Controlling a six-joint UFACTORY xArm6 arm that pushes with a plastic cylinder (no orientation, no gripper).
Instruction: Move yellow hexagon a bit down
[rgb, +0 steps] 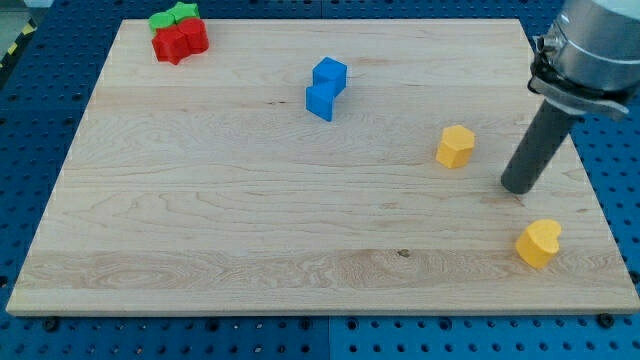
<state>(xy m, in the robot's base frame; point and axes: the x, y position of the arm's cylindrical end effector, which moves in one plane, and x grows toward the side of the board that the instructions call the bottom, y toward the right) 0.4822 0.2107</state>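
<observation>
The yellow hexagon (455, 146) sits on the wooden board (250, 200) at the view's right of centre. My tip (518, 187) rests on the board to the right of the hexagon and a little below it, apart from it. A second yellow block, heart-shaped (539, 243), lies below my tip near the board's bottom right corner.
A blue block (326, 88) lies near the top centre. A red block (180, 40) with a green block (174, 15) just above it sit at the top left corner. The board's right edge runs close to my tip.
</observation>
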